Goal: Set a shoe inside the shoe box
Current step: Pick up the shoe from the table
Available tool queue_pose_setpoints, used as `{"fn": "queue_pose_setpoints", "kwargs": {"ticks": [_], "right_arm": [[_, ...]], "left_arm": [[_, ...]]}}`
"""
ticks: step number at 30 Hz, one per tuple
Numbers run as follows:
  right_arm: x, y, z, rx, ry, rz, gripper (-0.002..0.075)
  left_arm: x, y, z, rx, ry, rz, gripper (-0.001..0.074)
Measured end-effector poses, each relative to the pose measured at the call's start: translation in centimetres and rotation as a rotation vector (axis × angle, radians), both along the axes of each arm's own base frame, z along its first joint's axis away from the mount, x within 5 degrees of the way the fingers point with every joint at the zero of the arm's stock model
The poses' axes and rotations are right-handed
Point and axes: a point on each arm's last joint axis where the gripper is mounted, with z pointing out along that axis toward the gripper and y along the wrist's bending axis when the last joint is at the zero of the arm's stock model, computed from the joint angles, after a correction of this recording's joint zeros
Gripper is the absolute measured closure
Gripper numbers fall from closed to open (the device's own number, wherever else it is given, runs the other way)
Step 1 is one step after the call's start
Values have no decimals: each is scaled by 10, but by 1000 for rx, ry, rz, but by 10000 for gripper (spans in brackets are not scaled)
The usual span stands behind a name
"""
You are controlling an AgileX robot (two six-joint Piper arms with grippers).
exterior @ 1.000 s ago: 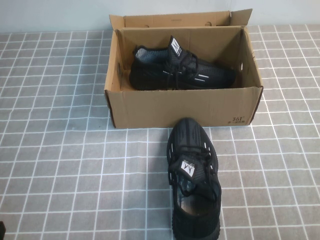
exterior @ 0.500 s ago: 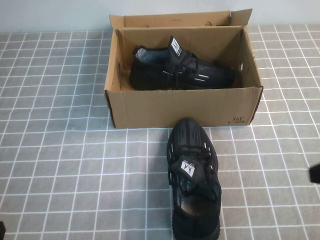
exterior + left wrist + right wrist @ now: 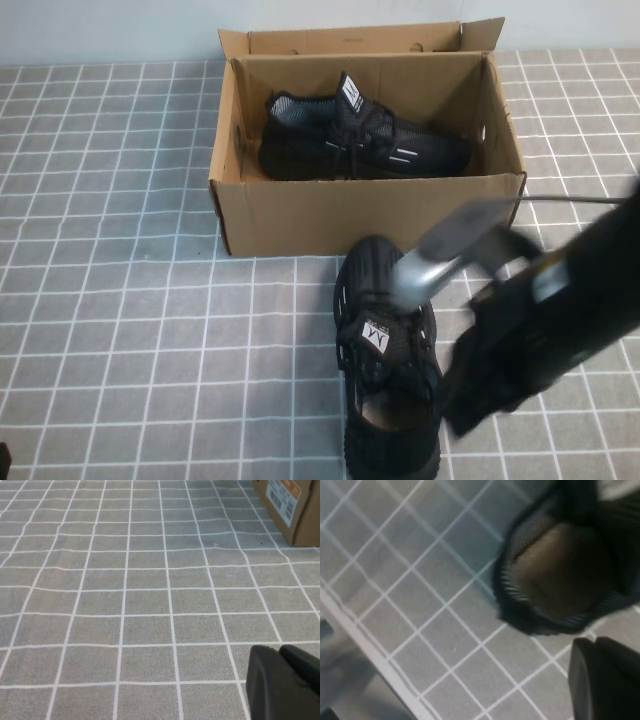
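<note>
Right gripper (image 3: 605, 680): jaws together, blurry, over black knit sneaker (image 3: 385, 400), hiding its side.
Left gripper (image 3: 285, 682): jaws together, low over grey checked cloth (image 3: 125, 580).
Brown cardboard shoe box (image 3: 350, 215): holds a second black sneaker (image 3: 360, 140).

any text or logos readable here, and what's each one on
"361": front wall of the shoe box; the smaller print under it is unreadable.
Orange and white sticker on the box end: print too small to read.
Tongue label, shoe on the table: logo mark, unclear.
Tongue label, shoe in the box: unreadable.

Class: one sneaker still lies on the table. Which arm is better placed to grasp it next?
Right: its end effector hangs beside the shoe in front of the shoe box. The left end effector sits over bare cloth.
</note>
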Motion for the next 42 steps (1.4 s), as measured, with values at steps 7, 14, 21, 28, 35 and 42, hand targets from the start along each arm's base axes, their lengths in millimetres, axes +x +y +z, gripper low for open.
{"fn": "queue_pose_setpoints", "kwargs": {"ticks": [7, 14, 21, 28, 35, 42], "right_arm": [[-12, 43, -4, -61, -81, 282, 712], [2, 51, 11, -18, -253, 293, 442], [16, 53, 3, -99, -365, 357, 294], [26, 58, -12, -155, -389, 385, 270], [33, 61, -18, -163, -417, 385, 214], [41, 63, -31, -198, -408, 391, 205]], "left_arm": [[0, 0, 0, 0, 0, 0, 736], [0, 0, 0, 0, 0, 0, 736], [0, 0, 0, 0, 0, 0, 736], [0, 0, 0, 0, 0, 0, 736], [0, 0, 0, 0, 0, 0, 736], [0, 0, 0, 0, 0, 0, 736]]}}
